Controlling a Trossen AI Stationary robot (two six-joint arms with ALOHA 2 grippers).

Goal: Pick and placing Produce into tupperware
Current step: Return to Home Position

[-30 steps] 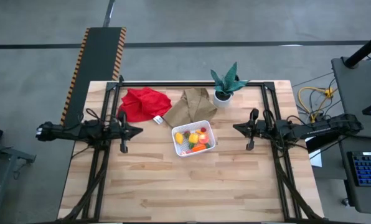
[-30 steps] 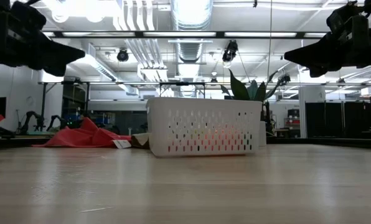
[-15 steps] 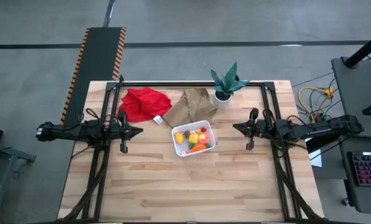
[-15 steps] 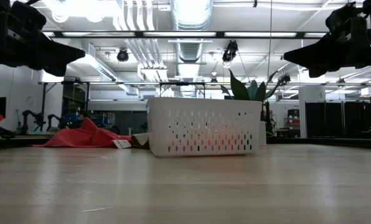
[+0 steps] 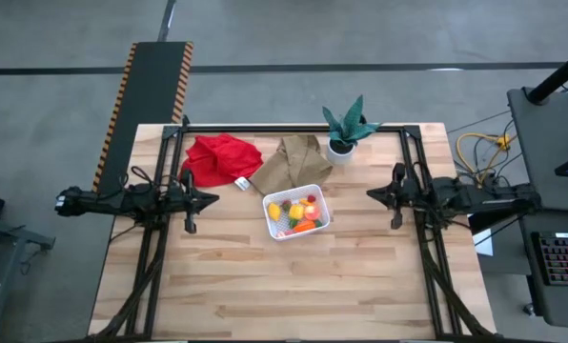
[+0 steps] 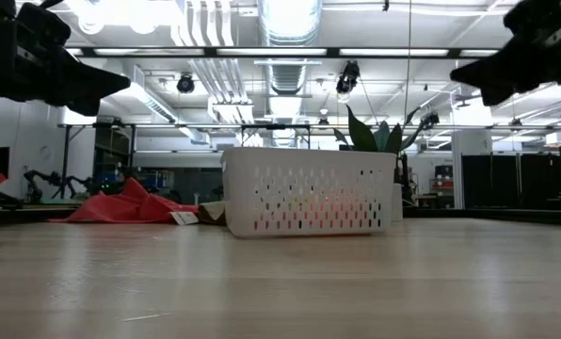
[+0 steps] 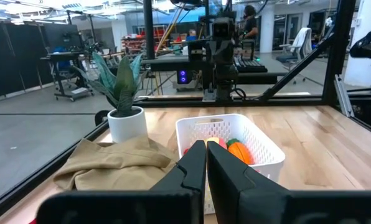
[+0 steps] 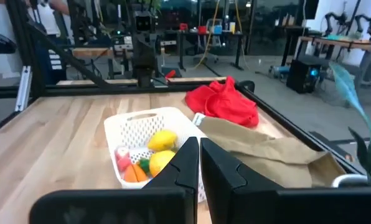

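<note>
The white perforated container [image 5: 296, 212] stands on the table's middle, a little toward the far side. Several produce pieces lie in it: a yellow lemon [image 8: 162, 139], an orange carrot [image 8: 134, 172], red berries [image 8: 121, 157] and an orange fruit [image 7: 240, 151]. It also shows in the low view [image 6: 308, 191]. My left gripper [image 5: 216, 200] is shut and empty, raised left of the container. My right gripper [image 5: 371, 194] is shut and empty, raised right of it.
A red cloth [image 5: 221, 158], a tan cloth [image 5: 291, 162] and a potted green plant [image 5: 346, 130] lie along the far side. Black frame rails [image 5: 294, 128] run along the far edge and down both sides. The near half of the table is bare wood [image 5: 294, 286].
My right gripper has drawn back a little toward the table's right edge, away from the container, still shut. In the low view it has also risen somewhat.
</note>
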